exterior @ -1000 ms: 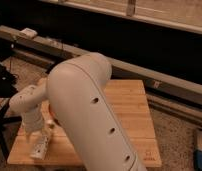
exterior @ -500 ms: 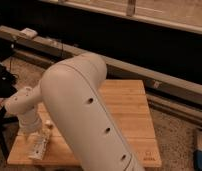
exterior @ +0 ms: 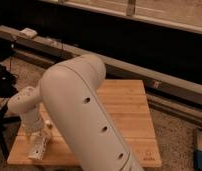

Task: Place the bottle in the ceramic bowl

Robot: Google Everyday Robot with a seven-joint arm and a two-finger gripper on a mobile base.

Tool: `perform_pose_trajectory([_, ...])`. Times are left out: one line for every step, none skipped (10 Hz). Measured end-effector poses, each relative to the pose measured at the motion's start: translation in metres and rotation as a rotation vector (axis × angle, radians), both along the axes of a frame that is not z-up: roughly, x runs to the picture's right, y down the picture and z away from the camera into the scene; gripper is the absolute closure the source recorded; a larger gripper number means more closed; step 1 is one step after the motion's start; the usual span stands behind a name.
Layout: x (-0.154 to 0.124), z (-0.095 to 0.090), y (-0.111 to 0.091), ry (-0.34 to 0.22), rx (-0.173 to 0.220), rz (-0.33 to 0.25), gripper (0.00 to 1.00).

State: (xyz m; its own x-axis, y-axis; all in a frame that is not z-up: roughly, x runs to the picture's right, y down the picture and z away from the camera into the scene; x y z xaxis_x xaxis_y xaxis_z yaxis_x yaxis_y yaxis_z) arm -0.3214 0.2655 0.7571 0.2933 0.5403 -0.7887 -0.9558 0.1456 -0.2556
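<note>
On the far left, the robot's thin wrist (exterior: 25, 107) bends down over the near left corner of the wooden table (exterior: 126, 107). The hand (exterior: 38, 146) hangs at its end, low over the wood and pointing down. I think it is that low because it is picking something up or carrying it. I cannot tell if the hand is apart, together, or clamped on anything.

A small pale thing (exterior: 47, 123) shows just beside the wrist. It may be the bottle, but I cannot be sure.

In the middle, the big white arm (exterior: 86, 120) blocks much of the table. The ceramic bowl does not show. It may be hidden behind the arm. To the right is more of the table, then the speckled floor (exterior: 176, 137).
</note>
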Motion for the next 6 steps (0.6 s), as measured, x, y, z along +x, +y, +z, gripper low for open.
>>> perform_pose_trajectory([-0.0007, 0.0014, 0.0015, 0.004, -0.004, -0.004, 0.36])
perform_pose_trajectory([-0.0007, 0.0028, 0.0028, 0.008, -0.007, -0.007, 0.40])
perform_pose_trajectory([-0.0009, 0.0037, 0.0031, 0.009, -0.008, -0.011, 0.48])
perform_pose_trajectory([-0.0022, 0.0044, 0.0045, 0.004, -0.010, -0.019, 0.60])
perform_pose_trajectory([-0.0036, 0.0045, 0.0053, 0.000, -0.012, -0.024, 0.70])
perform_pose_trajectory([-0.0042, 0.0045, 0.0048, -0.003, -0.014, -0.023, 0.80])
